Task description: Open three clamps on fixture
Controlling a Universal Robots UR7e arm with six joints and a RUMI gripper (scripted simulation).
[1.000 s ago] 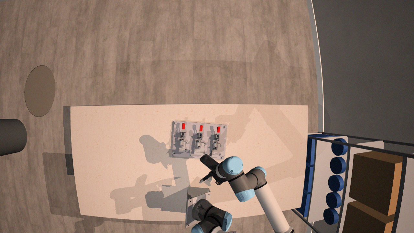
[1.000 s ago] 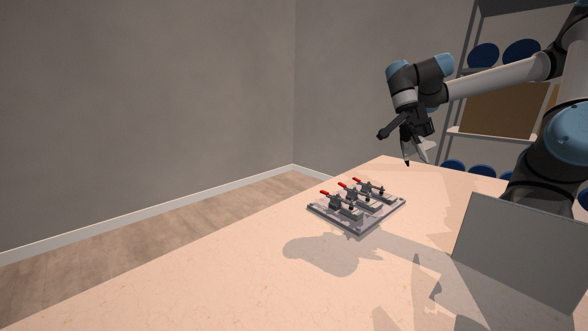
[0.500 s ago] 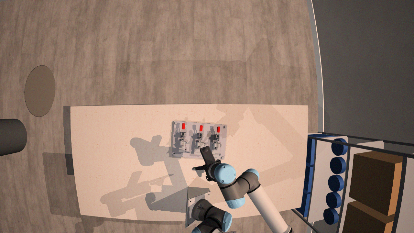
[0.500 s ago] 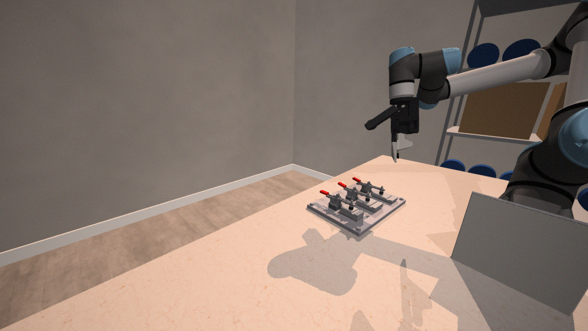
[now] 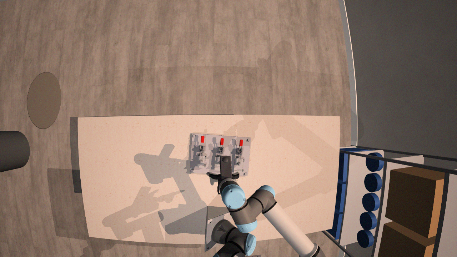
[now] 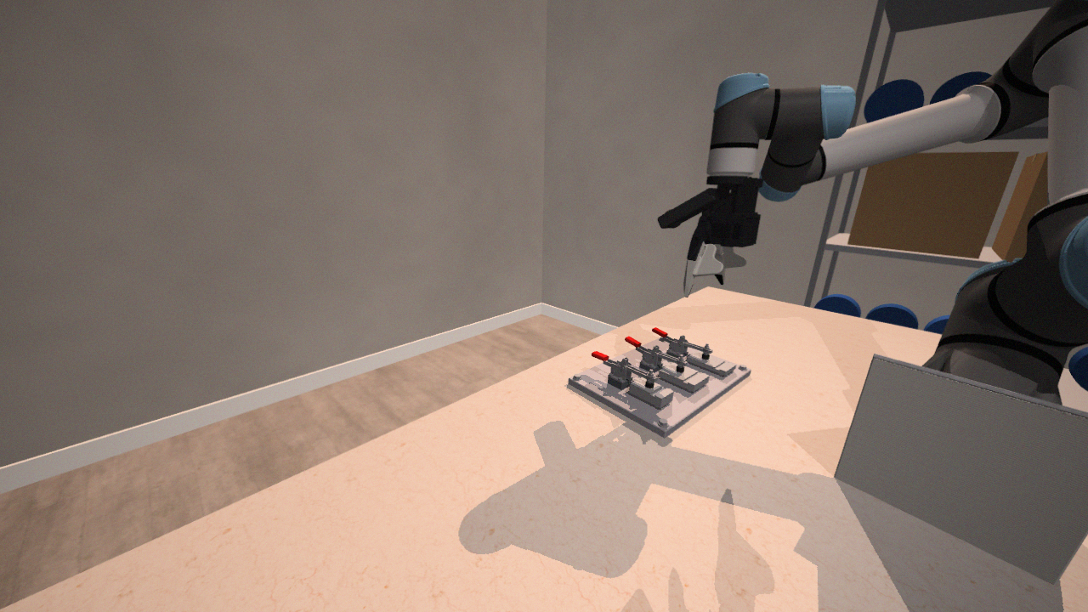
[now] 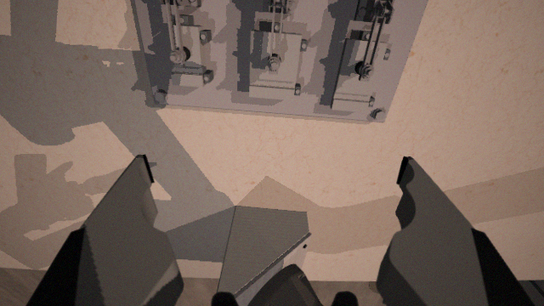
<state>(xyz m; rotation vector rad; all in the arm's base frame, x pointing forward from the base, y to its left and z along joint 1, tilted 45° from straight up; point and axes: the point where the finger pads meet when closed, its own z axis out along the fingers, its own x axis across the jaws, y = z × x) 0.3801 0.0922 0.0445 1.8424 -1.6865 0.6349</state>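
- The room: plank floor [image 5: 127,64] [image 6: 342,433] lies past the counter's edge opposite the arm's base, with plain grey walls [image 6: 304,189] beyond.
- The counter [image 5: 111,137] [image 6: 342,517] [image 7: 263,144] is pale and speckled, crossed by the arm's shadows; these could blur small edges near the clamps.
- Shelves [image 5: 443,204] [image 6: 913,250] holding boxes and blue round things stand by one short edge; a wide elbow swing that way could be risky.
- The arm [image 5: 284,223] [image 6: 898,140] reaches in from the base-side long edge. Coming down too early could make it strike the clamps.
- The fixture [image 5: 230,136] [image 6: 638,416] [image 7: 229,102] sits nearer the opposite long edge, well in from the corners. A sideways push might slide it, if it is not fastened.
- The hand [image 5: 224,175] [image 6: 704,286] [image 7: 275,157] is wide apart, holding nothing, above the fixture's base-side edge. Such a spread could catch a neighbouring clamp.
- All three clamps [image 5: 221,141] [image 6: 632,342] [image 7: 274,59] look closed, red handles low; too short a pull would leave one half open.
- The parts [image 5: 237,167] [image 6: 721,368] [image 7: 354,91] lie under the clamp tips; once released, a brush could shift them.

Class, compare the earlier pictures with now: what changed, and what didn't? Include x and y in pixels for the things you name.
In the top view, the arm's wrist [image 5: 233,196] [image 6: 733,125] moved left and the gripper [image 5: 223,175] [image 6: 703,289] [image 7: 275,157] turned clockwise. Nothing was grasped or released. The clamps [image 5: 221,150] [image 6: 650,357] [image 7: 274,64] and fixture [image 5: 231,140] [image 6: 660,427] [image 7: 229,102] stayed put.
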